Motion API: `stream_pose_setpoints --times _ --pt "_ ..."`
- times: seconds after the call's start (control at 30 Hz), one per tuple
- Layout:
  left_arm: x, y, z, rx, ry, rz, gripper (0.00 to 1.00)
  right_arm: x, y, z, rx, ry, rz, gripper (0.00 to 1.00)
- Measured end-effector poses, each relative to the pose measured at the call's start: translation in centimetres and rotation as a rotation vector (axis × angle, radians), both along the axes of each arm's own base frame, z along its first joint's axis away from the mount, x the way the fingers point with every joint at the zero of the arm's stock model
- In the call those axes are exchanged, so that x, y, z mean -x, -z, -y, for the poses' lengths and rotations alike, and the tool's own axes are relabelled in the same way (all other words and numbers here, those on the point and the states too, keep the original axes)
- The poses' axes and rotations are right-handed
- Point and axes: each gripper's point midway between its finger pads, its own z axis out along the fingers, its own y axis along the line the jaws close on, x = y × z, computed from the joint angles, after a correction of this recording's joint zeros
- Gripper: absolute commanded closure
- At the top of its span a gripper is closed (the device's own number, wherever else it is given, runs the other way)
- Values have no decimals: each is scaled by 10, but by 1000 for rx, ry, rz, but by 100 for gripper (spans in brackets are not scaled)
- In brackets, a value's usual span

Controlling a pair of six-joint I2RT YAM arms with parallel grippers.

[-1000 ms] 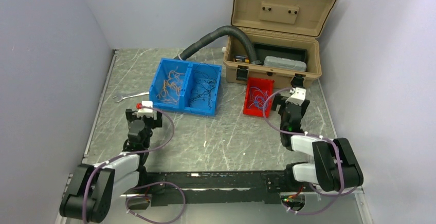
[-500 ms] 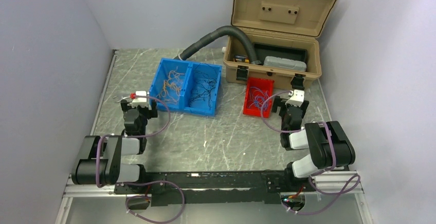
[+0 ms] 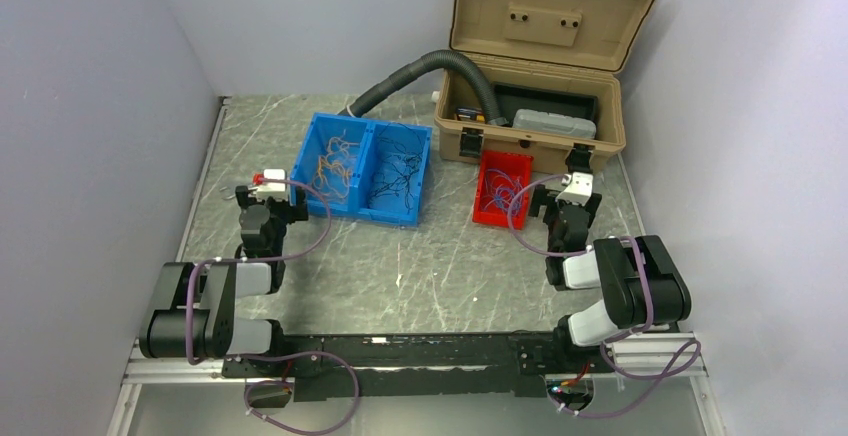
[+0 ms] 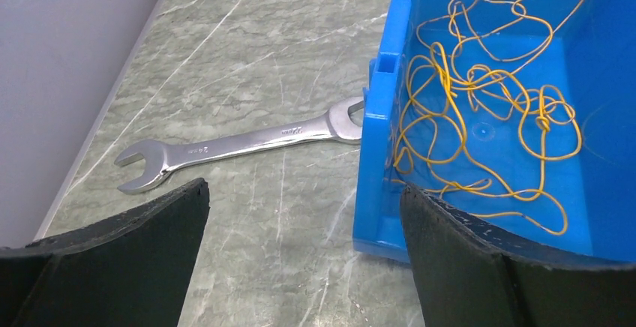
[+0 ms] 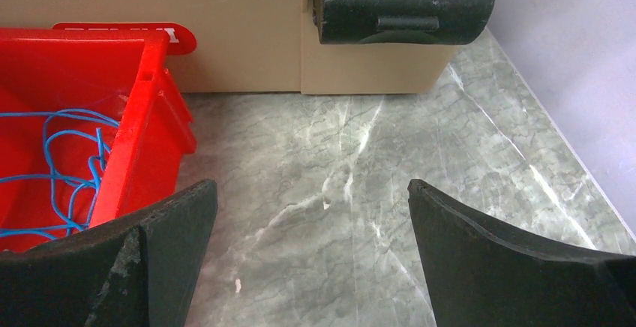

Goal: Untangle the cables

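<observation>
Thin yellow-orange cables (image 4: 480,94) lie tangled in the left half of the blue bin (image 3: 364,168); dark thin cables (image 3: 398,176) fill its right half. Thin blue cables (image 5: 67,169) lie in the red bin (image 3: 500,188). My left gripper (image 4: 304,248) is open and empty, low over the table just left of the blue bin's near corner (image 4: 379,214). My right gripper (image 5: 311,244) is open and empty, over bare table just right of the red bin (image 5: 146,154). In the top view the left gripper (image 3: 266,194) and right gripper (image 3: 572,191) sit near these bins.
A steel wrench (image 4: 240,141) lies on the table left of the blue bin. An open tan toolbox (image 3: 535,106) stands at the back right, with a grey corrugated hose (image 3: 410,74) running from it. Grey walls close both sides.
Both grippers have moved only a little. The left gripper has moved farther from me, toward the wrench. The right gripper has barely shifted.
</observation>
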Motion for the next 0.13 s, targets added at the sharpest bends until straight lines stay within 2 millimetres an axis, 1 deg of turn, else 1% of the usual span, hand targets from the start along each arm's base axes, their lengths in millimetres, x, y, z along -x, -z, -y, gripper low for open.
stream_pose_setpoints --times 0.13 --pt "0 0 2 1 9 0 1 0 0 0 0 0 0 0"
